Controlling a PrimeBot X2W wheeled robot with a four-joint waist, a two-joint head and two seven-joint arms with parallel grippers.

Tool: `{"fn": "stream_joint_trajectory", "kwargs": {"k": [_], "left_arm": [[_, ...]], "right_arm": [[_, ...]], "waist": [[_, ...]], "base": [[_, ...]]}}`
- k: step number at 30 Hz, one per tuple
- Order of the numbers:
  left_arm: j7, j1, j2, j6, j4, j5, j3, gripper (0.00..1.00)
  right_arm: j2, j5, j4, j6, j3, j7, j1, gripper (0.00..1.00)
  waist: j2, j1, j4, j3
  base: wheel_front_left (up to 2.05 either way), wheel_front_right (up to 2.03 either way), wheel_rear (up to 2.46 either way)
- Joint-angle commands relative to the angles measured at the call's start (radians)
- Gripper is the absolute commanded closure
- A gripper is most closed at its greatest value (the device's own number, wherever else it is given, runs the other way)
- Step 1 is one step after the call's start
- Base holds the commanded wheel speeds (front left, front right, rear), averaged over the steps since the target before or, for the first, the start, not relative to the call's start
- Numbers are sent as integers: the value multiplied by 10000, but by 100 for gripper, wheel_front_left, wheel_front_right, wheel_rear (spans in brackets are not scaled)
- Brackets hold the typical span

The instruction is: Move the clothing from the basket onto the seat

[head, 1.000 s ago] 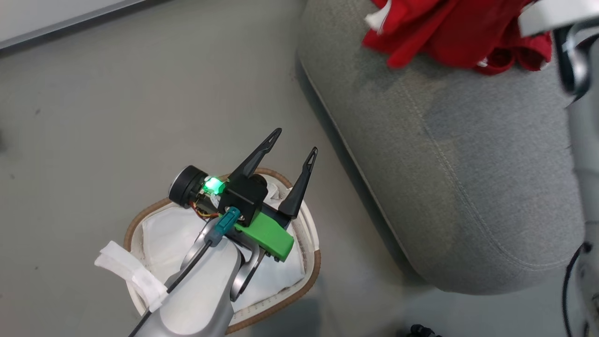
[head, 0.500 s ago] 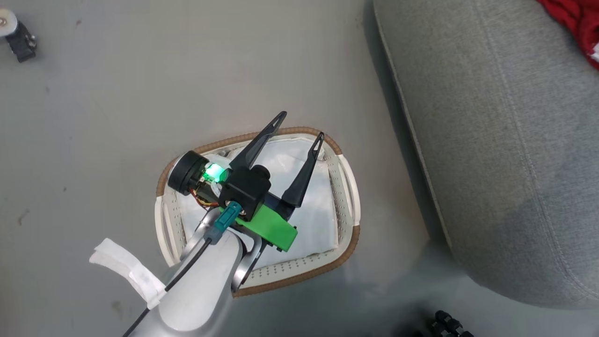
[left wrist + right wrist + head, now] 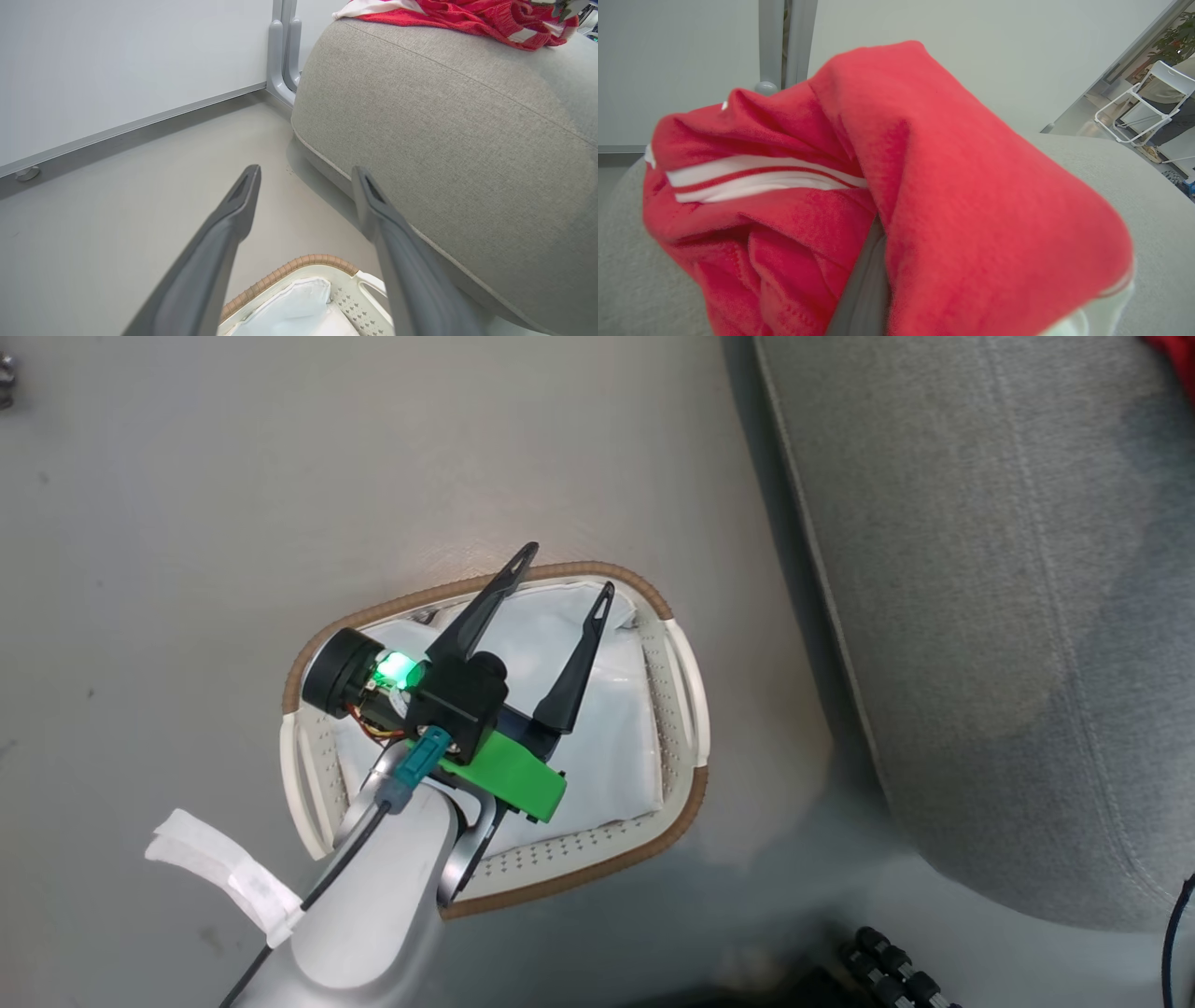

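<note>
Looking down from the head: oval white basket (image 3: 597,873) with a brown woven-look rim, standing on a pale grey floor (image 3: 187,523), just beside the near corner of the big grey seat (image 3: 980,616). Inside the basket, a glossy white liner sheet (image 3: 611,728), crumpled against the walls. Above the basket, the left gripper (image 3: 569,569) on its pale forearm, two long dark fingers spread wide apart, tips over the far rim (a green light glowing at the wrist). At the top right corner, a sliver of red clothing (image 3: 1178,345) on the seat.

Along the left gripper (image 3: 306,171): both fingers splayed, pointing past the basket rim (image 3: 289,268) toward the floor and a white wall (image 3: 117,70). To the right, the rounded side of the seat (image 3: 444,140), with red-and-white clothing (image 3: 448,14) heaped on top, well apart from the basket.

Along the right gripper (image 3: 865,280): fingers pressed together, pinching the clothing (image 3: 948,163), red fleece with white stripes bunched close around them and raised over the seat cushion (image 3: 1148,196). Fingertips hidden in the folds. Far right, a white folding chair (image 3: 1143,107).
</note>
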Motion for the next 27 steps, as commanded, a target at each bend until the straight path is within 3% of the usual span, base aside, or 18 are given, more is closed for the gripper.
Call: {"fn": "stream_joint_trajectory", "kwargs": {"k": [1, 2, 14, 27], "left_arm": [[0, 2, 31, 16, -12, -142, 57, 0], [-2, 18, 20, 13, -12, -180, 81, 0], [-2, 434, -118, 259, 58, -579, 694, 0], [3, 1286, -362, 718, -82, -1058, 2151, 0]], "right_arm": [[87, 68, -138, -18, 66, -14, 342, 10], [134, 91, -224, -18, 120, -14, 420, 0], [671, 681, -1263, -18, 889, -17, 1953, 0], [770, 958, -2214, -17, 1802, -17, 3020, 0]], "waist": [[-1, -1, -322, -210], [-1, -1, -384, -258], [-1, -1, -822, -1605], [-1, -1, -311, -3632]], "base": [[0, 0, 0], [0, 0, 0], [0, 0, 0], [0, 0, 0]]}}
